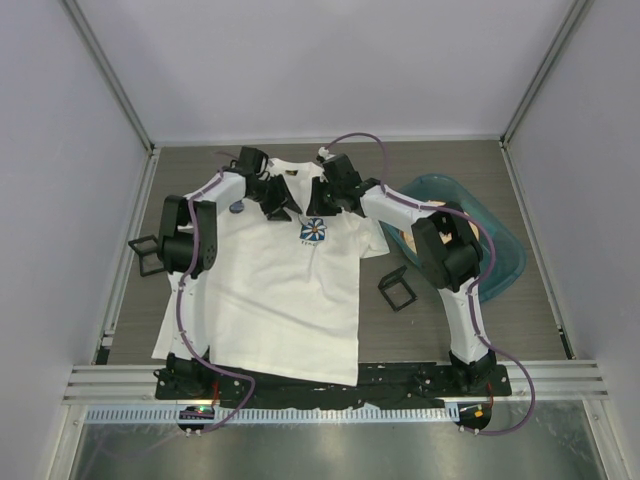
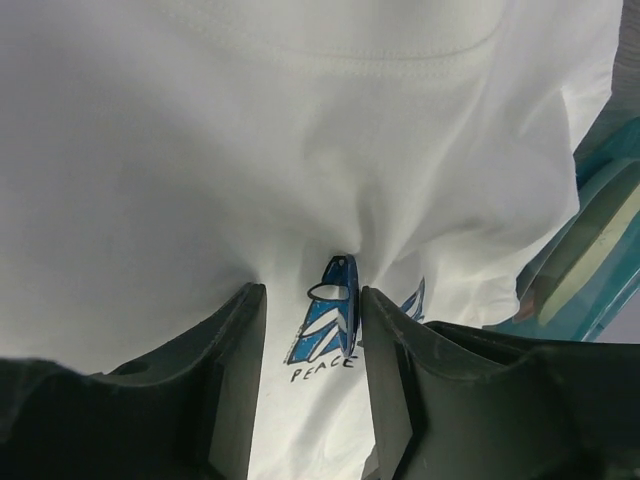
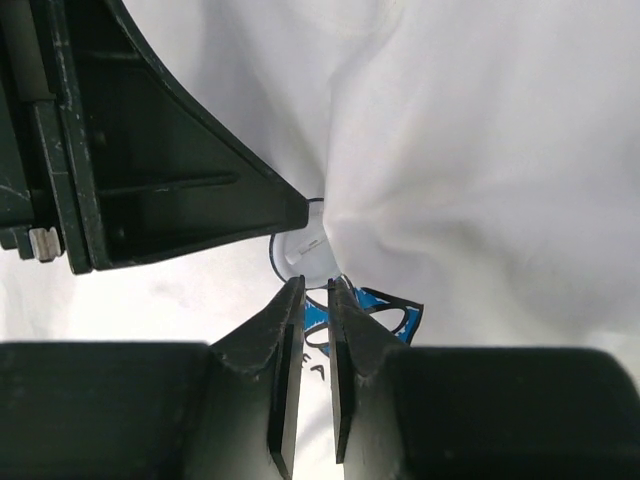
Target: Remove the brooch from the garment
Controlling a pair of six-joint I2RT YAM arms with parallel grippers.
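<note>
The brooch, one small dark-rimmed disc, sits at the printed emblem on the single garment, right at the tips of both tools. It looks hard and light, but it is pinned through soft cloth that will lift with it, so hold it by the rim and press the cloth down just beside it. The left tool stands released astride the printed emblem. The right tool is nearly clenched there (whether it nips cloth, I cannot tell). Also on the bench are one teal tub and two black square frames.
</note>
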